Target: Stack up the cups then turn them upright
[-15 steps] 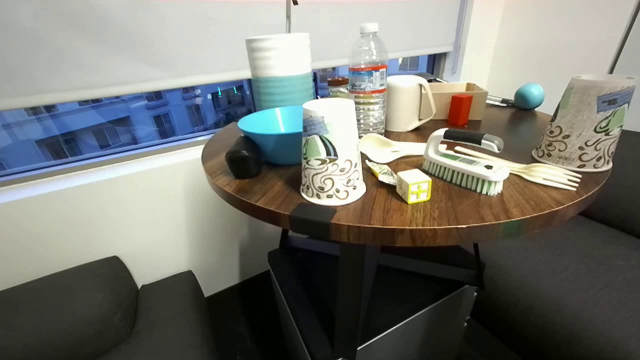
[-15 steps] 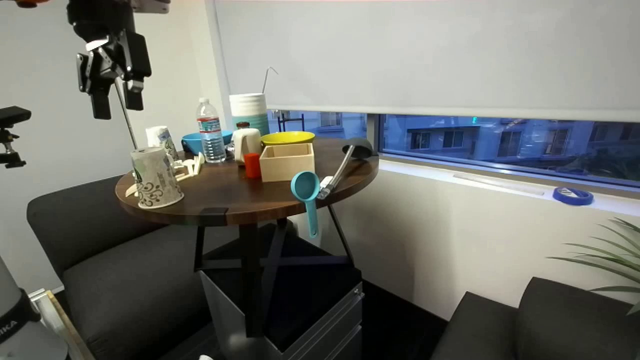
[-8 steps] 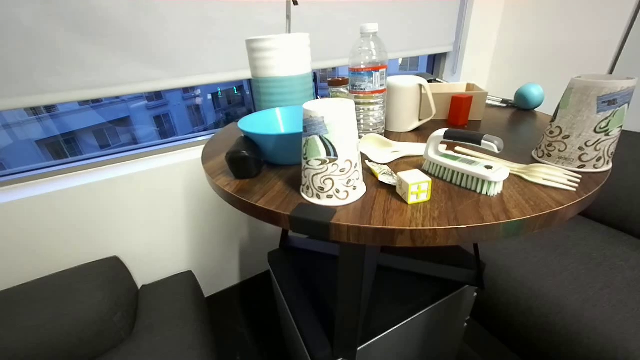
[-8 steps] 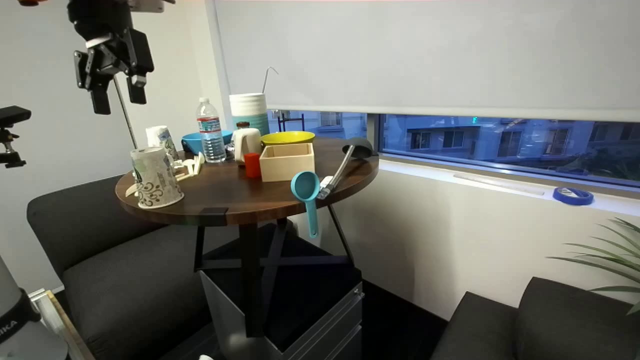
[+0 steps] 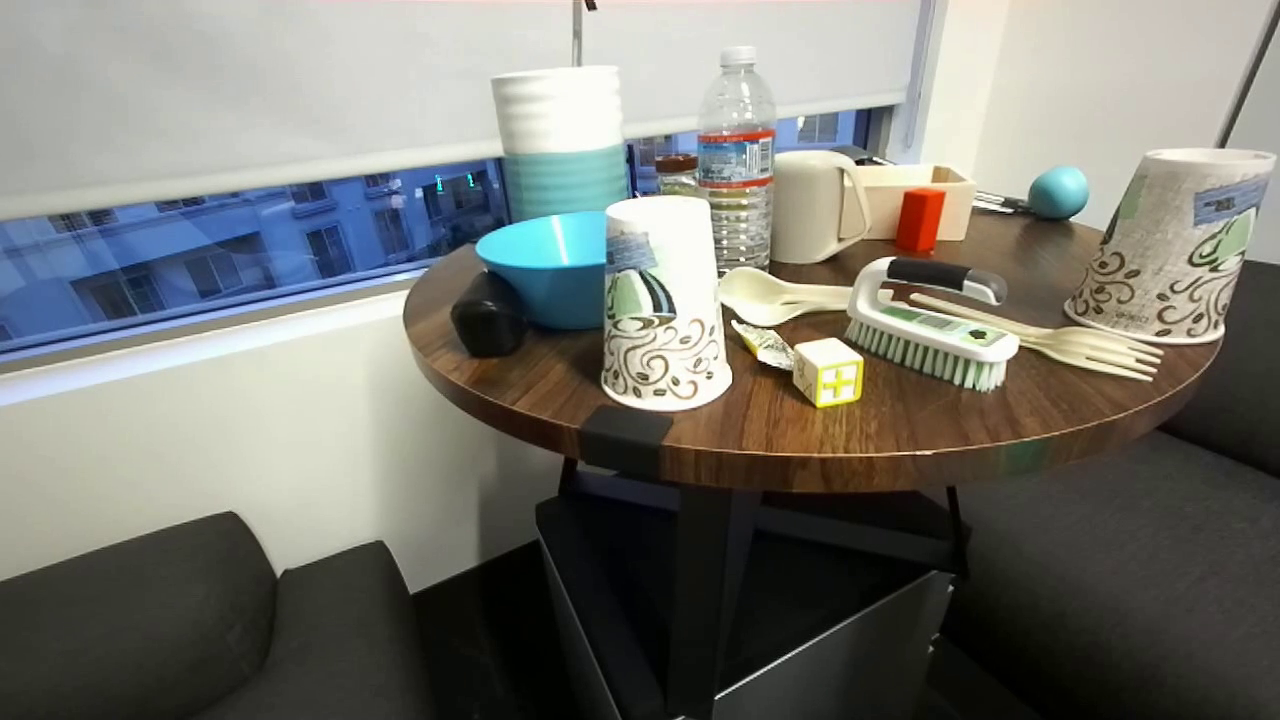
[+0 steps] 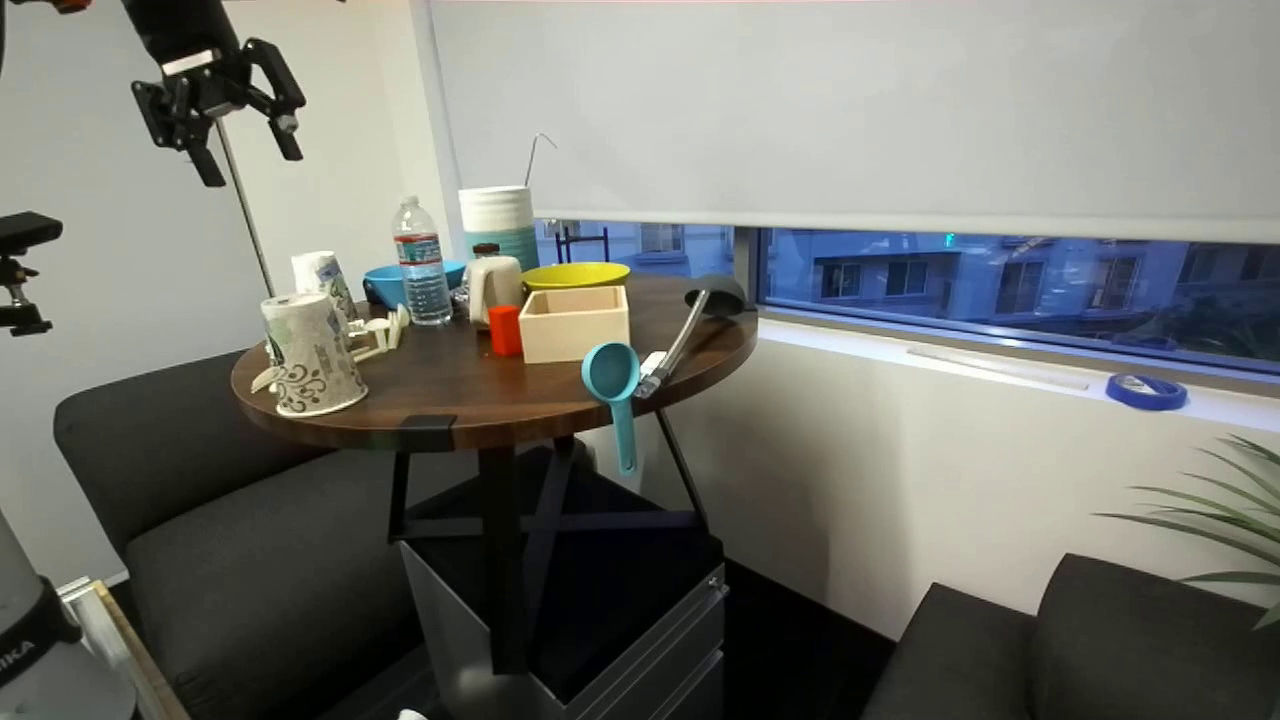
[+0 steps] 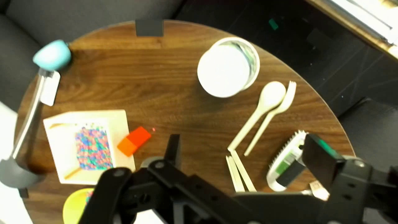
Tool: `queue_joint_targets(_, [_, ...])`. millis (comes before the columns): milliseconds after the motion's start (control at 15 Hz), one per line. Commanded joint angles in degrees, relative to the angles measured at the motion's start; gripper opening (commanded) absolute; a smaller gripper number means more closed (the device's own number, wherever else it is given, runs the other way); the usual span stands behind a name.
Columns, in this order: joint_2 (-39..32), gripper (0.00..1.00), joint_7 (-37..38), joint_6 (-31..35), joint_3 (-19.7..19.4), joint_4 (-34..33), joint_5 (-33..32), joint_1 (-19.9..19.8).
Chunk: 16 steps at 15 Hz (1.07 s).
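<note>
Two white paper cups with dark swirly print stand upside down on the round wooden table [image 5: 930,430], apart from each other. In both exterior views I see one cup [image 5: 665,300] [image 6: 318,278] near the blue bowl, and another cup [image 5: 1165,250] [image 6: 312,355] beside the wooden forks. The wrist view shows the bottom of the cup by the cutlery [image 7: 224,71]; the cup near the bowl is out of that view. My gripper [image 6: 250,162] is open and empty, high above the table and the cups. Its spread fingers also show in the wrist view [image 7: 244,140].
A brush [image 5: 930,325], wooden cutlery [image 5: 1060,340], a small cube [image 5: 828,372], a water bottle [image 5: 737,170] and a white mug [image 5: 815,205] crowd the table. A blue bowl [image 5: 545,270], wooden box [image 6: 575,325], red block [image 6: 506,330] and ladle [image 6: 685,335] also stand there.
In an exterior view my gripper has moved up a little and tilted, and its fingers are still wide apart. The cups and the other things have not moved.
</note>
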<state>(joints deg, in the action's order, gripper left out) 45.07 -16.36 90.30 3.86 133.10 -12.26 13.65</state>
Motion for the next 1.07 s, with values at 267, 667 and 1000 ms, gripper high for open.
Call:
queue_joint_targets(267, [-7.14,1.00,-0.93,7.42,3.41,-1.47,5.57,3.75])
queue_joint_targets(667, [-9.79,1.00,-1.24,7.98,3.86,-2.99,5.72,3.98])
queue_joint_targets(1000, [-12.92,1.00,-0.71,13.46,5.28,-4.11,7.35,5.36])
